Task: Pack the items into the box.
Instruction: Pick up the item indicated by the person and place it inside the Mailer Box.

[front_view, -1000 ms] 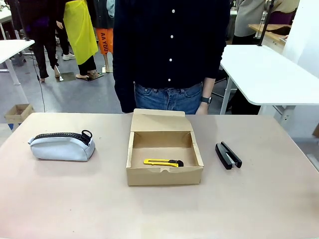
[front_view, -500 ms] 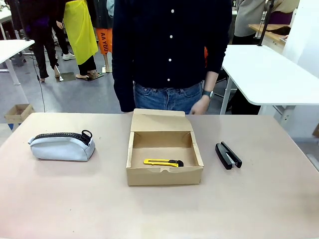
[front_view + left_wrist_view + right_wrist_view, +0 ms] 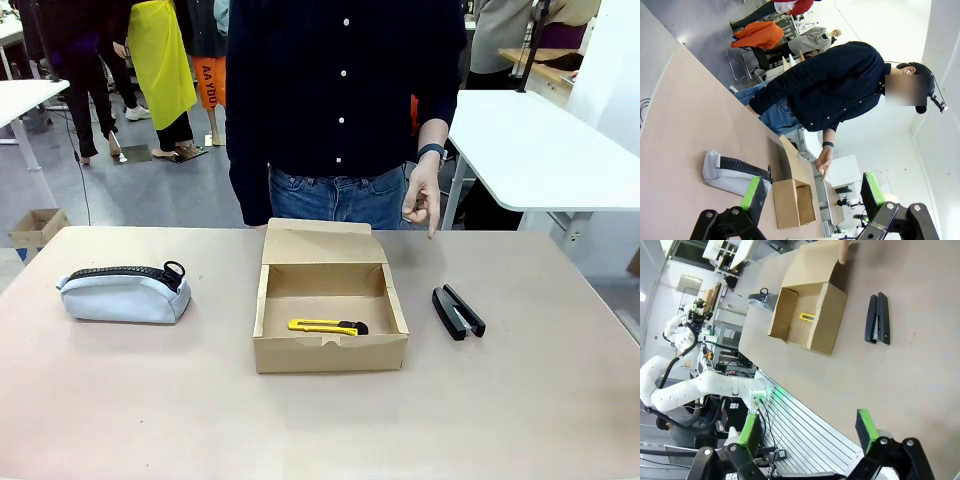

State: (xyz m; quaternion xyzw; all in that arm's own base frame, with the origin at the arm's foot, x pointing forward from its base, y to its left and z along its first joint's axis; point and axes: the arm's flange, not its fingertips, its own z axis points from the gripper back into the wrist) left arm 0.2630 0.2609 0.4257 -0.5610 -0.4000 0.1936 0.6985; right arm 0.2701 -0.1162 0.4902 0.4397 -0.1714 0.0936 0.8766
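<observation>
Ahead of the right pincer, well apart from it across bare bench, lies the small black stapler, flat and closed. Off to one side of it sits the shallow cardboard box, lid flap folded back and upright. Right pincer: jaws wide, nothing between the pads, hovering clear of the bench. Left pincer: same, jaws wide and empty. Ahead of the left pincer is the light grey zip pouch, lying on its side, with the box farther beyond it. Progress: yellow-and-black utility knife is already in the box, lying along the wall nearest the pincers, so one of three items is packed. Stapler and pouch are both outside on the bench, one on each side of the box, neither touching it. Person stands at the far edge with one hand hanging down, index finger pointing downward near the flap's corner on the stapler side; can't tell if it touches the flap. My read: stapler is the natural pick for the right pincer, pouch for the left. Floor behind the knife looks free, so the pouch should fit, though it'll be snug alongside the stapler. Flap not yet tucked; closing may be the last step.
</observation>
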